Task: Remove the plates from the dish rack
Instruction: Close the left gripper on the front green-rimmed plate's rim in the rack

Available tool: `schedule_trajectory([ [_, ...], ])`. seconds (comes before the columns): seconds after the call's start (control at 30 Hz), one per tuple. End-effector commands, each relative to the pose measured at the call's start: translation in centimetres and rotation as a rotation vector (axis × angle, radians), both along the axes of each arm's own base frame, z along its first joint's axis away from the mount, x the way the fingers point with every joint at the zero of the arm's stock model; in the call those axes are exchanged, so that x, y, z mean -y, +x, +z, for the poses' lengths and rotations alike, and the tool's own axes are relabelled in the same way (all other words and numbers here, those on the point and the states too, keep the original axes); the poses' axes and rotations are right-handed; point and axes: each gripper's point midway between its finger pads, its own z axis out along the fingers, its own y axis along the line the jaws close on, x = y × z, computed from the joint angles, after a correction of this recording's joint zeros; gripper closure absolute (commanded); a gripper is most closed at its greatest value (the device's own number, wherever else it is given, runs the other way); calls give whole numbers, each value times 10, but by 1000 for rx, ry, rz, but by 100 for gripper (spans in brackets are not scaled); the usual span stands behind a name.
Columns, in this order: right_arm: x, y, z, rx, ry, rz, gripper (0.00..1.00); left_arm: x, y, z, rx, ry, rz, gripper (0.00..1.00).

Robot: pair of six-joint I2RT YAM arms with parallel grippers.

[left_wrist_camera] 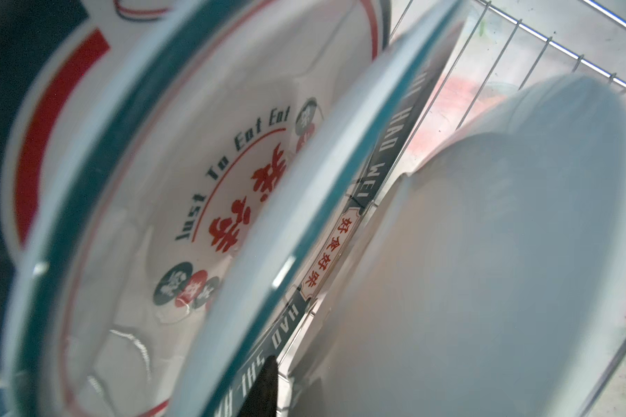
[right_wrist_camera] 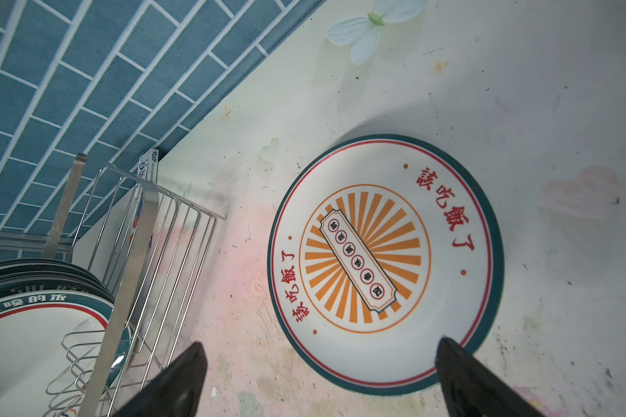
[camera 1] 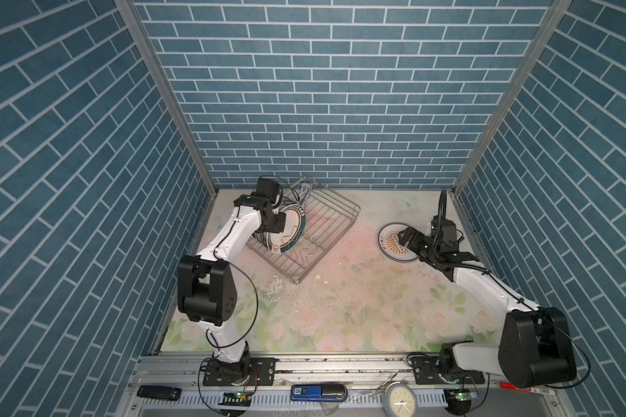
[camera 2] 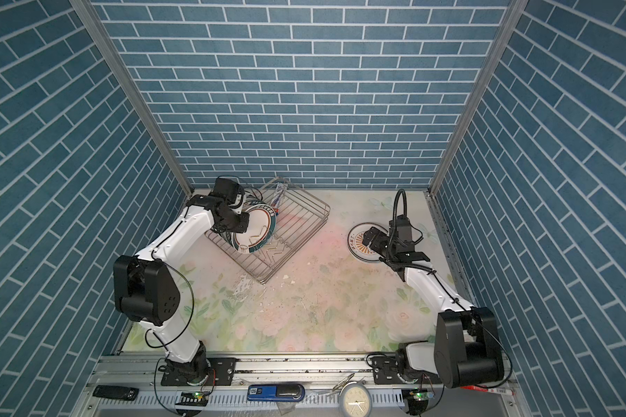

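Silver wire dish rack (camera 1: 340, 216) stands at the table's (camera 1: 340, 307) back left in both top views, with upright plates (camera 1: 293, 231) at its left end and the left gripper (camera 1: 282, 226) at their rims. A sunburst plate (camera 1: 387, 242) lies flat at the right, under the right gripper (camera 1: 402, 236). Left wrist view: one dark finger (left_wrist_camera: 262, 382) lies beside a teal rim (left_wrist_camera: 384, 122); I cannot tell whether it grips. Right wrist view: the fingers (right_wrist_camera: 174, 382) are spread wide and empty over that plate.

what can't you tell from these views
Left gripper: in both top views the left arm hides the jaws; left wrist view shows one fingertip.
Plates in the dish rack: count hidden by that arm in top views, cut off in wrist views.
Rim lettering: too small in top views.
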Motion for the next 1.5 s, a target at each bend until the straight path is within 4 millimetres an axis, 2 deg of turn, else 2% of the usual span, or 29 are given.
schedule_trajectory([
  [0.0,-2,-3,-1,13,-9,23,1,-5,2,2,2,-11,5,79],
  [0.27,-4,-2,-6,1,-3,28,1,-5,1,5,8,-19,0,88],
  [0.5,-4,-1,-8,-5,0,28,1,-8,-2,19,47,-7,-3,90],
  [0.67,-5,0,-9,-5,3,32,1,-9,-4,26,66,-3,-6,97],
  [0.9,-6,0,-10,-2,9,39,1,-11,-8,37,93,1,-7,98],
  [1.13,-7,1,-9,0,12,40,1,0,-13,41,93,-28,-50,99],
  [1.47,-7,1,-10,-2,11,41,1,29,-19,57,133,-134,-146,100],
])
